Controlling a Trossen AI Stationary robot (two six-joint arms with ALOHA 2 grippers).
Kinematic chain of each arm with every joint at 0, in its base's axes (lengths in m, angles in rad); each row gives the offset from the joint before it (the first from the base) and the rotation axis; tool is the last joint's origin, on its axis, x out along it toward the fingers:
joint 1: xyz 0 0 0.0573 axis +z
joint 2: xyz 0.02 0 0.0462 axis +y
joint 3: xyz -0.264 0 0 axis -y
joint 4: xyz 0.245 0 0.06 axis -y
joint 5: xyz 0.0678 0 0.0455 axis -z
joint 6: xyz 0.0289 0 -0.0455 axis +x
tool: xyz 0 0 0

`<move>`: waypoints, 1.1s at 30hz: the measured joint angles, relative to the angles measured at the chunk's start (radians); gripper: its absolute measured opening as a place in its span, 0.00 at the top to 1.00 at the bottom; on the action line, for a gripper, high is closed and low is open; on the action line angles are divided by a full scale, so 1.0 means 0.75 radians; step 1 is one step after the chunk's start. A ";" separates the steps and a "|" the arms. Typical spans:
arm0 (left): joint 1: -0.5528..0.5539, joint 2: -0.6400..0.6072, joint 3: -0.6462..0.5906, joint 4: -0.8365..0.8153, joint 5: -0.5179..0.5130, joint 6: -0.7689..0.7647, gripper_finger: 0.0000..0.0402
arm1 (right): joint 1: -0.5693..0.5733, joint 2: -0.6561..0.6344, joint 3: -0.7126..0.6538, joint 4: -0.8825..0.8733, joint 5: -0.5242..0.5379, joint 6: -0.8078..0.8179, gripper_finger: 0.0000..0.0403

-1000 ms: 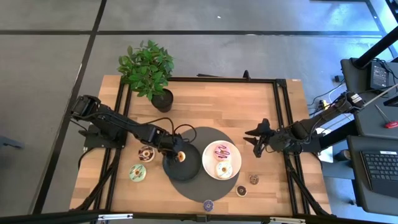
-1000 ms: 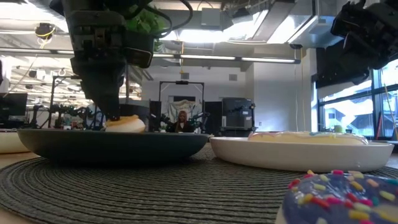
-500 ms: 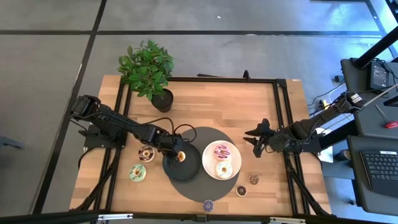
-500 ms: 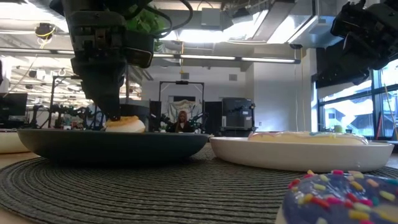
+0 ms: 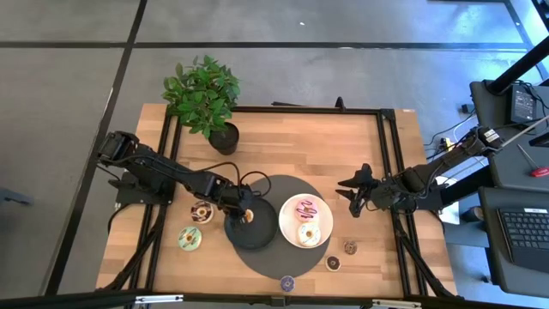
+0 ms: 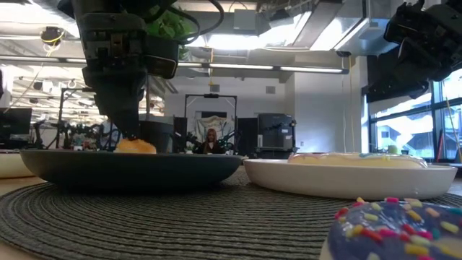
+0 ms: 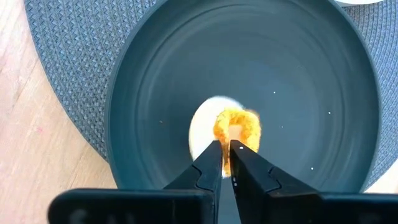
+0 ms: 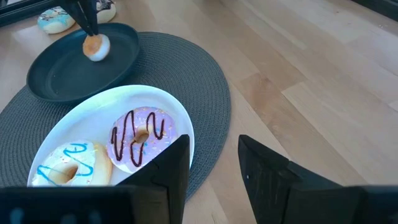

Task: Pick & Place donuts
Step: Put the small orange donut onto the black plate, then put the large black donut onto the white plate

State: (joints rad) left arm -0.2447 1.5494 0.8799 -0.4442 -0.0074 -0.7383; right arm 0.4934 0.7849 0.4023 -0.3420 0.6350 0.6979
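The task looks roughly half done. Near the centre of the high view, slightly right, the white plate (image 5: 319,233) already carries two large donuts: the pink-iced donut (image 5: 307,208) with dark squiggles and the white-iced donut (image 5: 309,233) just below it. Left of it, the dark grey plate (image 5: 262,232) holds one small orange donut (image 7: 236,129), and both plates sit on the round grey placemat (image 5: 283,266).

The left hand (image 7: 224,163) is down inside the dark plate with its fingers close together, pinching the rim of the orange donut; the gap between them is very narrow, and the donut appears to rest on the plate floor, so this placement seems to be at the point of letting go rather than finished.

Five donuts are left on the bare tabletop (image 5: 300,142). In the lower left of the high view lie the chocolate donut (image 5: 202,212) and, below it, the green-iced donut (image 5: 189,239). Along the lower edge, the purple sprinkled donut (image 5: 287,281) lies at the placemat's border, with two small brown donuts (image 5: 333,263) (image 5: 351,248) to its right.

The right hand (image 8: 214,163) waits above the tabletop at the right of the white plate, its fingers apart and holding nothing.
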 joint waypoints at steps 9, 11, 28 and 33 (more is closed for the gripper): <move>0.003 -0.001 0.000 -0.002 0.000 0.011 0.87 | 0.000 0.000 0.000 0.000 0.000 0.000 0.65; 0.011 -0.017 0.000 -0.028 -0.002 0.047 0.86 | 0.001 0.000 0.000 0.000 0.000 0.000 0.65; -0.062 -0.193 0.000 -0.808 -0.137 -0.317 0.80 | 0.000 0.000 0.000 0.001 -0.010 0.010 0.65; -0.124 -0.193 0.000 -0.864 -0.134 -0.374 0.73 | 0.001 0.000 0.000 0.001 -0.011 0.038 0.65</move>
State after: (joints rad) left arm -0.3380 1.4048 0.8799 -1.0921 -0.1081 -1.0189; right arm 0.4938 0.7849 0.4023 -0.3410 0.6270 0.7267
